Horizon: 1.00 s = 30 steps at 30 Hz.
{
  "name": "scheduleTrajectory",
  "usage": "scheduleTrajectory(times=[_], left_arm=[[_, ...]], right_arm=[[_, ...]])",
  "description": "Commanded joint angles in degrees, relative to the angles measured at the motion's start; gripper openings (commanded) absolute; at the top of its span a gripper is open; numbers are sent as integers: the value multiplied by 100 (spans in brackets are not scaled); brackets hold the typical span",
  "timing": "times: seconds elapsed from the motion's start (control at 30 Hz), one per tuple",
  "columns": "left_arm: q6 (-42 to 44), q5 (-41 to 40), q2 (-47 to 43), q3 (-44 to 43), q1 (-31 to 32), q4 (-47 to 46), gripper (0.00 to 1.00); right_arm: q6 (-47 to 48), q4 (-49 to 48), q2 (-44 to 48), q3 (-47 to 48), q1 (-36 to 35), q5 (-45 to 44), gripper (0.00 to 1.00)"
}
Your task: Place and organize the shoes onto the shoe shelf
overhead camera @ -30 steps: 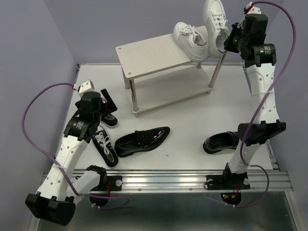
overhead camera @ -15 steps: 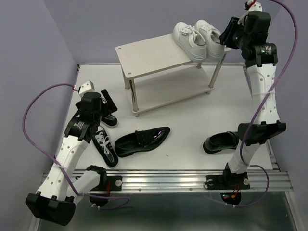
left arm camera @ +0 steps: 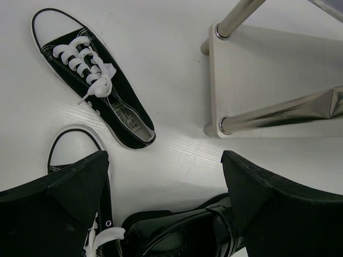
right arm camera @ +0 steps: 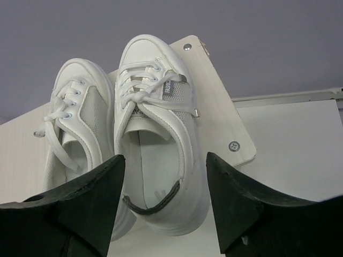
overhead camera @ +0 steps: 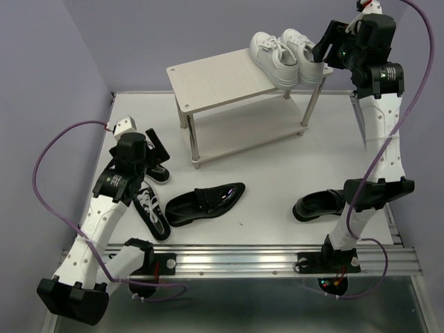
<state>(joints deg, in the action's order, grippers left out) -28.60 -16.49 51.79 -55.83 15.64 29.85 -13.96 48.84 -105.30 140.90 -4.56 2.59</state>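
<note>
Four shoes lie on the white table (overhead camera: pixel 277 166) in front of the arms. A glossy black leather loafer (overhead camera: pixel 205 203) lies crosswise, toe pointing right and slightly away. Its mate (overhead camera: pixel 318 205) sits beside the right arm's elbow. Two small black canvas sneakers with white laces (overhead camera: pixel 151 214) lie at the left, one partly under the left gripper (left arm camera: pixel 164 160). That gripper hangs with jaws spread wide and empty over the sneakers and the crosswise loafer, so the left arm looks the nearer for those three. Farther back, the pale wood-grain two-tier shelf (overhead camera: pixel 215 80) carries the pair of white lace-up sneakers (overhead camera: pixel 272 55) side by side at the right end of its top board. Their heels face the right gripper (right arm camera: pixel 164 160) — jaws parted astride one heel, apparently clear of it.
</note>
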Motion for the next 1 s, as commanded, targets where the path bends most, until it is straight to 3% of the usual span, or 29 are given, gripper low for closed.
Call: scheduleTrajectory(times=[0.0, 0.13, 0.27, 0.37, 0.5, 0.67, 0.87, 0.97], left_arm=[[-5, 6, -11, -33, -26, -137, 99], [47, -21, 15, -68, -26, -137, 99], [126, 14, 7, -24, -26, -146, 99], [240, 180, 24, 29, -26, -102, 99], [364, 365, 24, 73, -26, -32, 99], [399, 507, -55, 108, -8, -31, 99], [399, 454, -117, 90, -8, -5, 99], [399, 480, -117, 134, -8, -23, 99]], right_arm=[[-20, -480, 773, 78, 16, -232, 70], [-2, -507, 1344, -281, 16, -452, 75], [-107, -586, 2187, -1387, 16, -321, 78], [-186, -516, 3134, -2782, 16, -303, 80], [-283, -227, 3769, -3813, 16, -66, 79], [-643, 64, 4666, -5772, 16, 163, 79], [-1416, 169, 5606, -8161, 16, 181, 80], [-1829, 257, 5940, -8849, 16, -91, 82]])
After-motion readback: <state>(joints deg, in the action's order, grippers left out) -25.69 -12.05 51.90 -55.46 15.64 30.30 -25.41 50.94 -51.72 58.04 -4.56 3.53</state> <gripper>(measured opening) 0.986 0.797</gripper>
